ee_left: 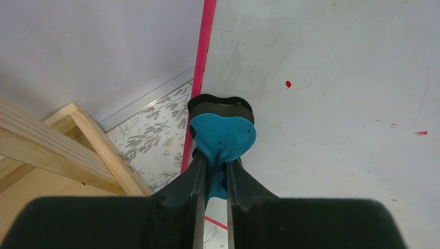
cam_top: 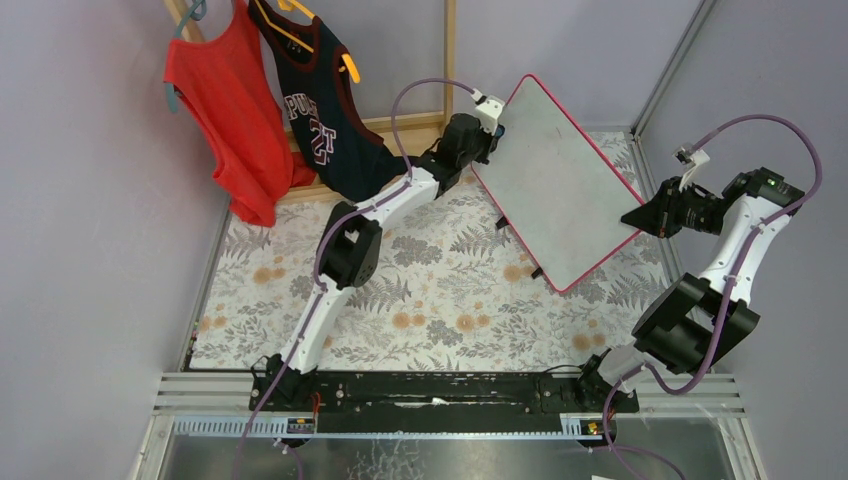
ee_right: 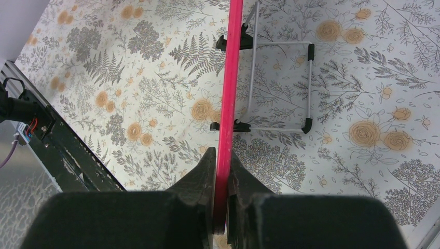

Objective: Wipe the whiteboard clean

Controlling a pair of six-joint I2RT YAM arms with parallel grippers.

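Observation:
The whiteboard, white with a thin pink-red frame, is held tilted over the right middle of the table. My right gripper is shut on its right edge; in the right wrist view the pink frame runs between the fingers. My left gripper is shut on a small blue eraser and presses it against the board's upper left edge. In the left wrist view the board face shows a few small red specks. The board's wire stand with black feet shows beneath it.
A red jersey and a navy jersey hang from a wooden rack at the back left. The table has a floral cover. Grey walls stand on both sides. A black rail runs along the near edge.

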